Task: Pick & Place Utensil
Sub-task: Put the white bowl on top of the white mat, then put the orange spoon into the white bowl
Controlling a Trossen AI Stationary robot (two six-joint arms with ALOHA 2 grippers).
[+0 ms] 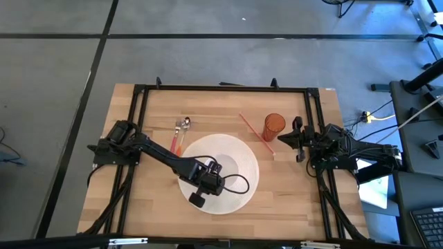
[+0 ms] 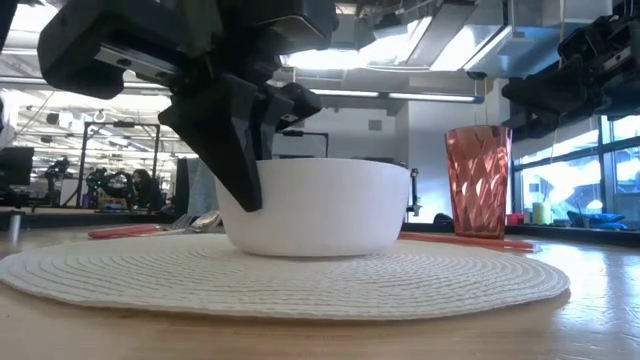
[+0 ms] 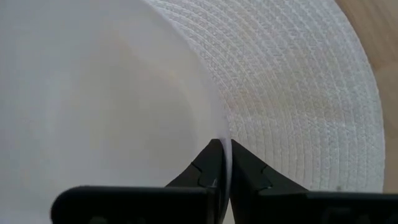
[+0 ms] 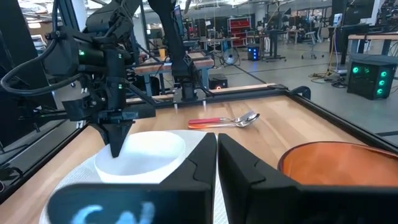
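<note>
Left wrist view: left claw (image 3: 222, 163) clamped on the white bowl (image 3: 106, 106) rim; right claw (image 4: 216, 155) together, parked; judgement—lift level, avoid dragging placemat (image 3: 298, 93).

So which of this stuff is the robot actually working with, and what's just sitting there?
Part of the job:
spoon, lying beside the mat
bowl, its rim pinched by the left tool
round mat

Just lying about:
orange cup
red straw
right tool, waiting beside the cup
</note>
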